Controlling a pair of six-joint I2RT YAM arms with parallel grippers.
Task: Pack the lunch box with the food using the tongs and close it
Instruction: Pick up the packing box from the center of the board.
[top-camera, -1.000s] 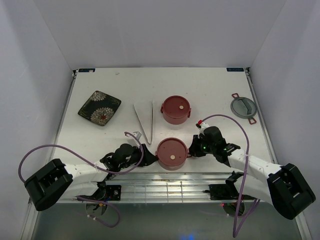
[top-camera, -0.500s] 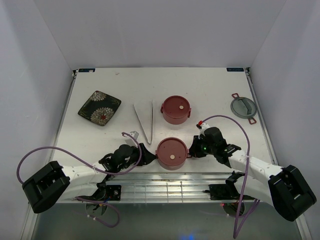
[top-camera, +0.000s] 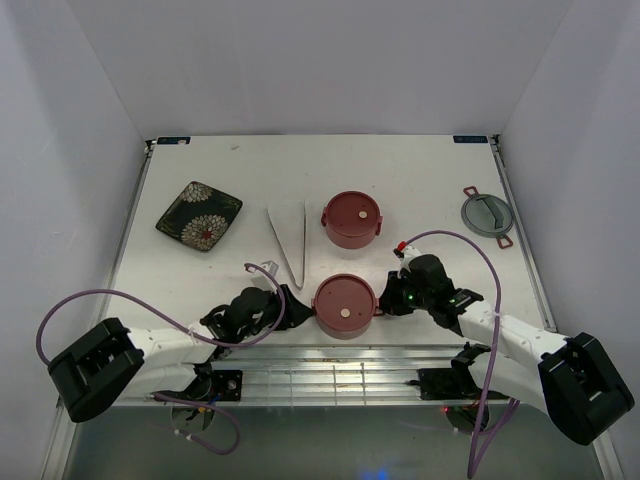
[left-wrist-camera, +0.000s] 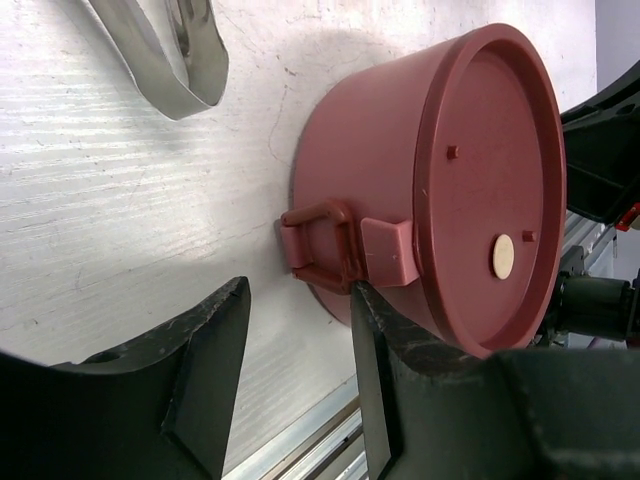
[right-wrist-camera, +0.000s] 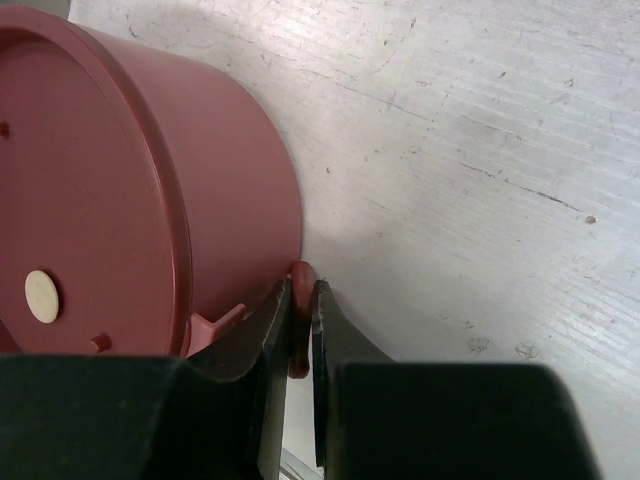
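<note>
The lunch box stands as two lidded dusty-red tiers, the near tier (top-camera: 344, 307) and the far tier (top-camera: 351, 219). My left gripper (top-camera: 290, 303) is open at the near tier's left side. In the left wrist view the left gripper (left-wrist-camera: 300, 335) has its tips just short of the side handle (left-wrist-camera: 320, 245), one fingertip (left-wrist-camera: 372, 305) right under it. My right gripper (top-camera: 385, 298) is shut on the tier's right handle (right-wrist-camera: 300, 272), pinched thin between the jaws of the right gripper (right-wrist-camera: 300, 300). The silver tongs (top-camera: 290, 240) lie on the table left of the far tier. The food is out of view.
A dark floral square plate (top-camera: 199, 215) sits at the back left. A grey round lid with red tabs (top-camera: 487, 215) lies at the right edge. The table's metal front rail (top-camera: 330, 370) runs just in front of the near tier.
The left arm's rear part swayed slightly and came back. Both grippers stay at the near tier's handles.
</note>
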